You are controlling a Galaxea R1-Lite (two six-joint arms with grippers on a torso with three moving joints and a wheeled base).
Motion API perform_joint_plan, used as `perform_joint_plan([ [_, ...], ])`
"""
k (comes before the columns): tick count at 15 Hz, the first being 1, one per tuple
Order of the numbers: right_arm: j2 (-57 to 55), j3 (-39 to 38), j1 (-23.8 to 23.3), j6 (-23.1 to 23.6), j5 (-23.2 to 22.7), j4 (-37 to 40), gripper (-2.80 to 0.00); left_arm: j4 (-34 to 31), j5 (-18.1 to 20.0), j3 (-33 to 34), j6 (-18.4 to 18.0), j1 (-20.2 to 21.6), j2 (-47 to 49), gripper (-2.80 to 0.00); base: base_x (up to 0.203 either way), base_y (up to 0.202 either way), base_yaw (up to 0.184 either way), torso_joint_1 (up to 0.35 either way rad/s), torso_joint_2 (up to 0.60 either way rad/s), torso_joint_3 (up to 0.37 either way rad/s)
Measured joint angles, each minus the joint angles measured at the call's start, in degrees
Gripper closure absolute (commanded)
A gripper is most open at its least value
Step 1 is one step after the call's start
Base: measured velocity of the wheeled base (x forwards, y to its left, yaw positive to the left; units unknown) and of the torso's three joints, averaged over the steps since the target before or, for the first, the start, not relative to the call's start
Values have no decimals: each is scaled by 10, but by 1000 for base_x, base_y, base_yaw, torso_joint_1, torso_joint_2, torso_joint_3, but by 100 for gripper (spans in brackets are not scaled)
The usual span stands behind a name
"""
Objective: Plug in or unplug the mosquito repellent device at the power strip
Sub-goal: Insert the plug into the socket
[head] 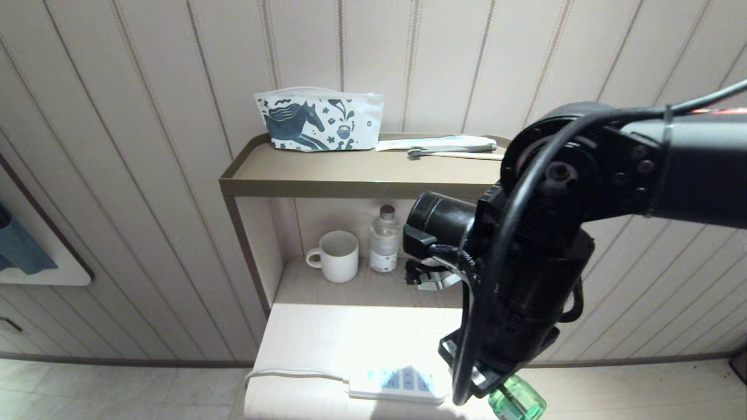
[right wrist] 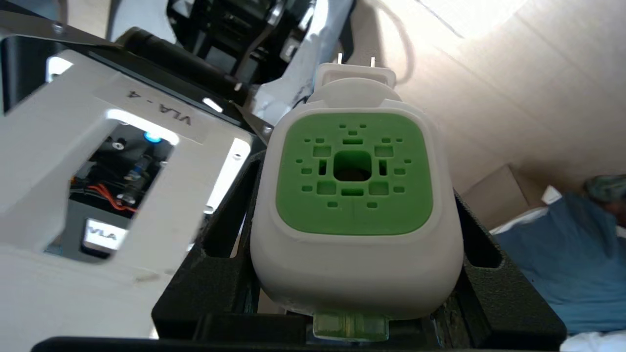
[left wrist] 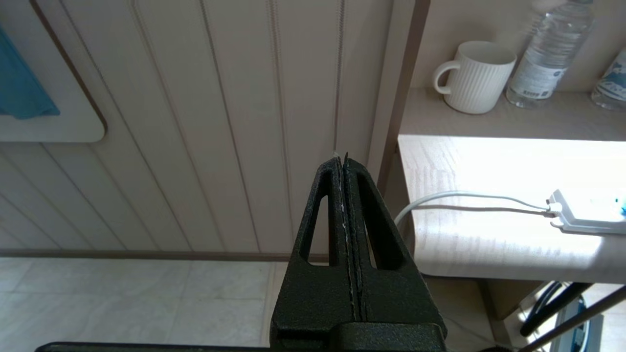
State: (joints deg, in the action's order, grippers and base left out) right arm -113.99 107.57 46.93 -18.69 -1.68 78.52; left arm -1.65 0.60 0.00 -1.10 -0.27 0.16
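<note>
The mosquito repellent device (right wrist: 354, 195), a white rounded head with a green vented centre, sits between the black fingers of my right gripper (right wrist: 354, 186), which is shut on its sides. Its two metal prongs (right wrist: 355, 59) are bare, in no socket. In the head view its green bottle (head: 516, 402) pokes out under my right wrist, just right of the power strip (head: 397, 385). That white strip with blue socket panels lies at the table's front edge, and its near end (left wrist: 587, 217) also shows in the left wrist view. My left gripper (left wrist: 344, 161) hangs shut and empty left of the table.
The strip's cord (head: 292, 373) runs left off the table. A white mug (head: 335, 255) and a water bottle (head: 384, 239) stand on the lower shelf. A horse-print pouch (head: 318, 125) and toothbrush items (head: 443, 146) lie on the top shelf. My right arm hides the shelf's right side.
</note>
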Motion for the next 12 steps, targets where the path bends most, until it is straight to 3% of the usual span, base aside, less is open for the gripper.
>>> perform_joint_plan([
  [3, -25, 12, -3, -5, -46, -1, 0, 0, 0, 0, 0, 0, 0, 0, 0, 0, 0, 0, 0, 0],
  [7, -57, 20, -8, -41, -51, -4, 0, 0, 0, 0, 1, 0, 0, 0, 0, 0, 0, 0, 0, 0],
  [12, -98, 35, -31, -44, -56, -5, 0, 0, 0, 0, 1, 0, 0, 0, 0, 0, 0, 0, 0, 0],
])
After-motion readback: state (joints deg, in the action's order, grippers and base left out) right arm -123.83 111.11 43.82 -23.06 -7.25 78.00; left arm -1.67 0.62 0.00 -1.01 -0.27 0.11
